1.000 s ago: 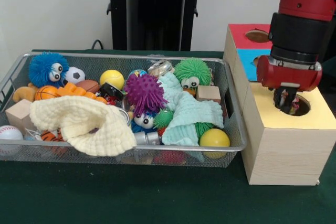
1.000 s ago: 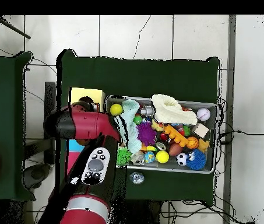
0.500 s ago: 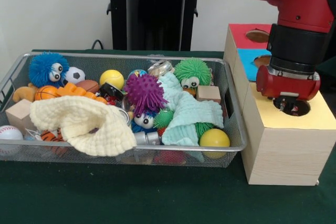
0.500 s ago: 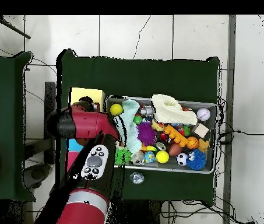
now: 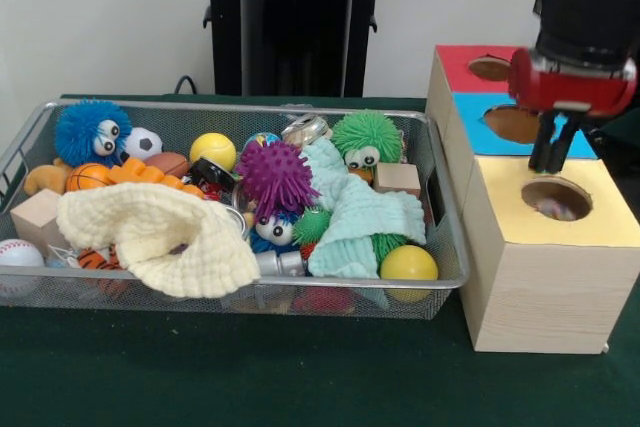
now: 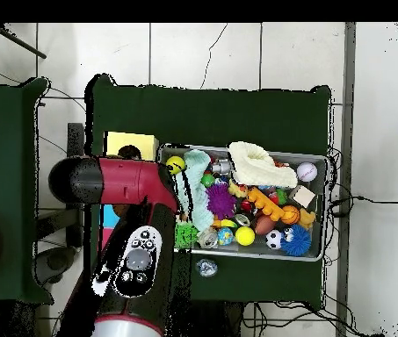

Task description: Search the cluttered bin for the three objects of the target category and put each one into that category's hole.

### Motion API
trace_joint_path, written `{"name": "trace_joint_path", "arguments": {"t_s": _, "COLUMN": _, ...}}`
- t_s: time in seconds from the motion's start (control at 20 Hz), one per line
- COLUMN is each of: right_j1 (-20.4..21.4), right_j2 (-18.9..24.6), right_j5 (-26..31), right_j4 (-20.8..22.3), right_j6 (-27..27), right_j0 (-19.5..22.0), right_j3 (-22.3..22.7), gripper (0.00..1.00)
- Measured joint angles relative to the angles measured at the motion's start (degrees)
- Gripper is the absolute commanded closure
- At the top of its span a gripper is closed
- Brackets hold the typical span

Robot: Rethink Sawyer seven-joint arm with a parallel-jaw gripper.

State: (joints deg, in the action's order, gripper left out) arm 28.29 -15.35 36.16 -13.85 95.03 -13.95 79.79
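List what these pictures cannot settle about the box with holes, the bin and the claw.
- Yellow hole, front view: something pale shows inside, too dim to name.
- Box, overhead view: the red arm covers most of it.
- Bin, front view: the cream cloth and the mint cloth hide whatever lies beneath.
- Claw: hidden under the arm overhead.

Red-and-black robot arm
Red wrist collar under a black band; gripper (image 5: 556, 152) with two dark prongs.
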Motion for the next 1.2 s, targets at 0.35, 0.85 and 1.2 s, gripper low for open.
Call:
{"name": "trace_joint_path", "arguments": {"t_s": 0.35, "right_j1": 6.9, "right_j2": 0.0, "right_j5": 16.1, "right_j4": 0.0, "right_j6": 0.0, "right_j0": 1.3, "right_j3": -0.6, "gripper": 1.00}}
{"name": "trace_joint_path", "arguments": {"t_s": 0.85, "right_j1": 10.5, "right_j2": 0.0, "right_j5": 16.8, "right_j4": 2.9, "right_j6": 0.0, "right_j0": 4.6, "right_j3": -0.6, "gripper": 1.00}}
{"name": "trace_joint_path", "arguments": {"t_s": 1.2, "right_j1": 10.6, "right_j2": 0.5, "right_j5": 9.2, "right_j4": 11.9, "right_j6": 0.0, "right_j0": 9.9, "right_j3": -0.2, "gripper": 1.00}}
